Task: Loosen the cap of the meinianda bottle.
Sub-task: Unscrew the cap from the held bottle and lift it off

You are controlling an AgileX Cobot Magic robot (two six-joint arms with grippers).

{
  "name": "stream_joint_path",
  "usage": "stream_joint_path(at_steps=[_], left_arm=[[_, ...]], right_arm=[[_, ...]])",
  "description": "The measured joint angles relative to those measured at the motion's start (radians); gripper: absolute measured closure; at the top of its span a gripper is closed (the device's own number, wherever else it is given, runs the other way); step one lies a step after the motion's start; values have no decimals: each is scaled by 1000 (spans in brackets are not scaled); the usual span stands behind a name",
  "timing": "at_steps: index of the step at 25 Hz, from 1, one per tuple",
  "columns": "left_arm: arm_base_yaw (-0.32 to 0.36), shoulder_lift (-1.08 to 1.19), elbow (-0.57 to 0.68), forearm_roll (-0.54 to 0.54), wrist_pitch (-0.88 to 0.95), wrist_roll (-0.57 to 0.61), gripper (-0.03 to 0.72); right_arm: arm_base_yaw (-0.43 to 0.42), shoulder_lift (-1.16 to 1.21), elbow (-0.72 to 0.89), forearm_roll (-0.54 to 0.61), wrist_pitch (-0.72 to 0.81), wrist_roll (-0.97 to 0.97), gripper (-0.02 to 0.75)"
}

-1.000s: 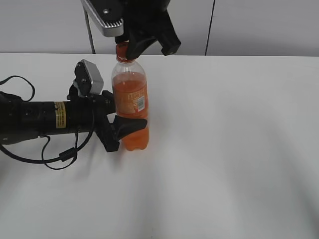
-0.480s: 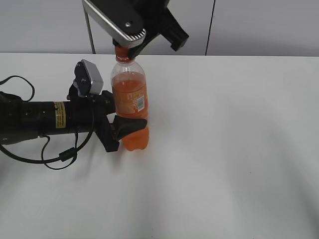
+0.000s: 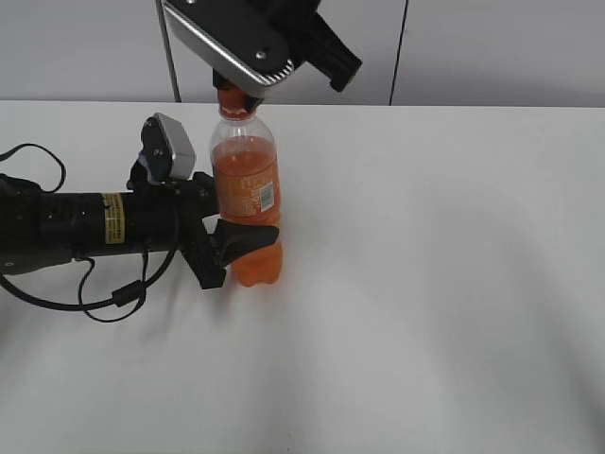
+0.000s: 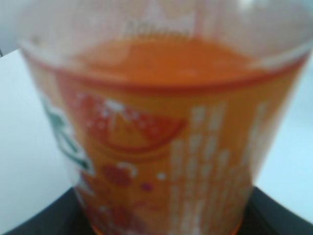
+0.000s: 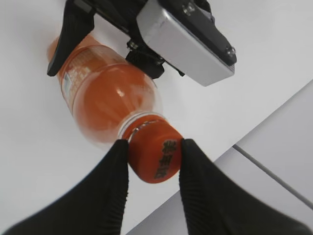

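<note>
Two robot arms are at work. The left arm lies low and level, reaching in from the left side, its claw (image 3: 236, 248) clamped around the lower body of the meinianda bottle (image 3: 248, 194), one dark finger curving across the front. The right arm comes down from above, wrist pointing downward. Its claw (image 5: 154, 154) grips the cap (image 5: 157, 154), a ribbed black finger (image 5: 119, 169) pressed on each side of it.
</note>
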Motion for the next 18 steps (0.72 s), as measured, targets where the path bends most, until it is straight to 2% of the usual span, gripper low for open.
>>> stream_joint_path(at_steps=[5, 9, 11, 16, 18], left_arm=[[0, 0, 0, 0, 0, 0, 279], [0, 0, 0, 0, 0, 0, 279], [0, 0, 0, 0, 0, 0, 279], [0, 0, 0, -1, 1, 0, 279], [0, 0, 0, -2, 1, 0, 279]], right_arm=[[0, 0, 0, 0, 0, -40, 486], [0, 0, 0, 19, 0, 67, 475], [0, 1, 0, 46, 5, 133, 432], [1, 2, 0, 70, 6, 360, 245], [1, 1, 0, 70, 6, 445, 216]])
